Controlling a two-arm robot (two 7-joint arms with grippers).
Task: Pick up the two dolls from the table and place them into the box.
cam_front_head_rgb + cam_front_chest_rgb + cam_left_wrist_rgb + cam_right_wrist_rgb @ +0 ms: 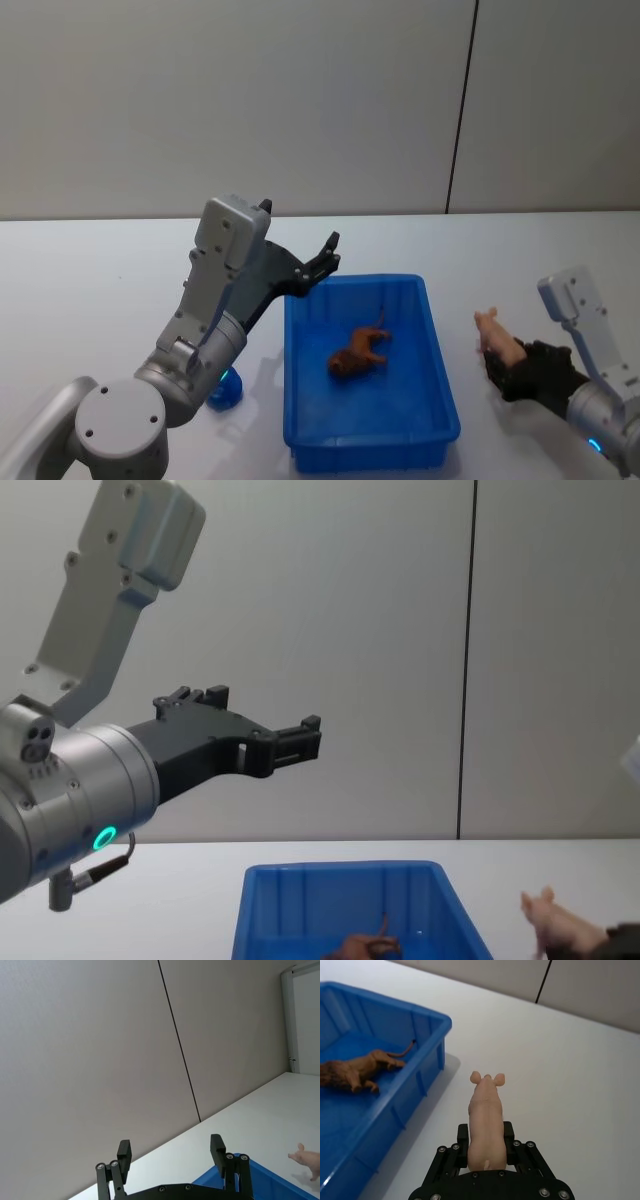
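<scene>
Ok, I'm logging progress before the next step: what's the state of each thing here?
brown doll: lying inside the box.
pink doll: in the right gripper, outside the box.
box: upright, holding the brown doll.
left gripper: open, empty, raised.
right gripper: shut on the pink doll.

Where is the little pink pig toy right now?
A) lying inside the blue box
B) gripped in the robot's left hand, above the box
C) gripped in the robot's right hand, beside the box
C: the pink doll is clamped in the right hand, outside the blue box; the brown doll is the one lying inside it.
</scene>
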